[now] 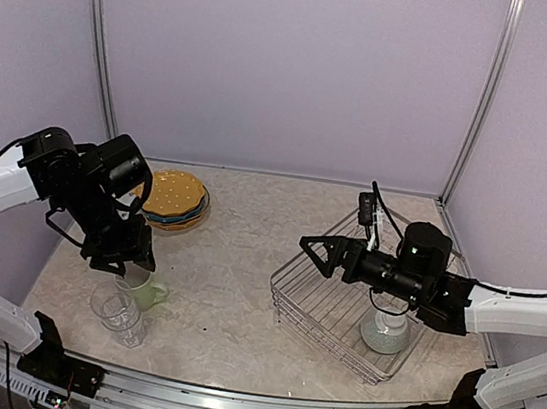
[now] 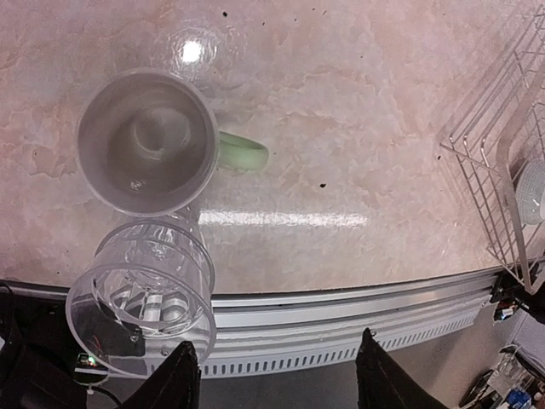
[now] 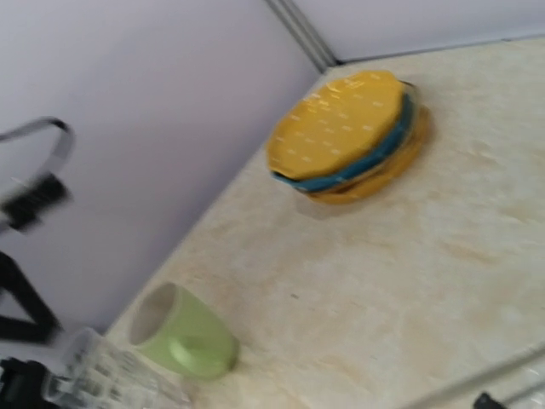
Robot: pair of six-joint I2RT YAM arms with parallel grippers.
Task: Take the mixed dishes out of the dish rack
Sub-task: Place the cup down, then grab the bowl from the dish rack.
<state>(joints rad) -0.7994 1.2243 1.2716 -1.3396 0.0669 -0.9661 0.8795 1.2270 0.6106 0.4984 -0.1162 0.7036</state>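
Near left. My left claw (image 2: 277, 341) hung over the pale green mug (image 2: 145, 141), fingers apart, nothing between them. The mug stood upright on the tabletop (image 1: 232, 290), handle pointing right. The two clear glasses (image 2: 145, 298) stood upright, stacked, just nearer, seemingly touching it. I judged the drinkware was grouped here to stay clear of the plates.

Far left. The plate stack (image 1: 174, 196) lay flat, likely to save room and sit steady.

Right. My right claw (image 1: 315, 253) hovered wide and empty over the dish rack (image 1: 325, 307), probably ready for the small bowl (image 1: 384, 332), the one dish left inside.

Count:
- Mugs: one.
- Glasses: two.
- Bowls: one.
- Racks: one.
- Plates: yellow on top, blue beneath, yellow lower, so at least three. I could not tell the exact number.
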